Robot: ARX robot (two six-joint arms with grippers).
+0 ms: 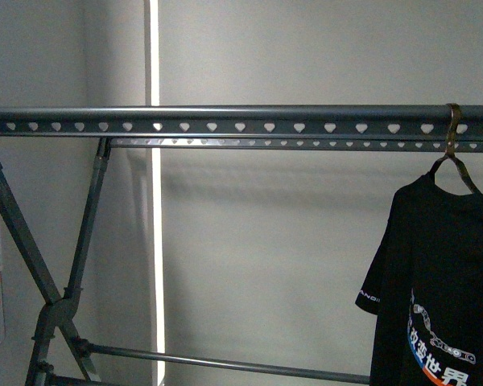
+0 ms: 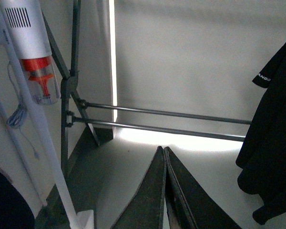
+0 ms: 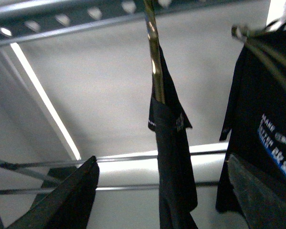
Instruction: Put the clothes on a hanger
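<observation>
- Rack rail [image 1: 241,121], dark grey with a row of heart-shaped holes, crosses the whole front view; take it as your landmark.
- Black T-shirt [image 1: 439,281] hangs below the rail near its right end, on a thin wire hook [image 1: 454,129] looped over the rail; white sleeve print and a coloured chest graphic show.
- Left gripper [image 2: 165,157], seen only from its wrist camera, has its two dark fingers pressed together at the tips with nothing between them; it sits low, well beneath the rail, near the rack's lower crossbars [image 2: 162,119].
- Right gripper [image 3: 162,191] shows its fingers spread wide apart and empty. One shirt hangs edge-on between them without visibly touching, and a second black shirt [image 3: 262,119] hangs beside it under the rail.
- Judging from this, the shirt appears hung and the step is the release.
- To do it well, draw the right arm straight back from the rail, keeping both fingers clear of the fabric so the hook stays seated.
- White and red vacuum [image 2: 33,57] stands against the rack's crossed legs [image 1: 72,265]; keep the left arm off it.
</observation>
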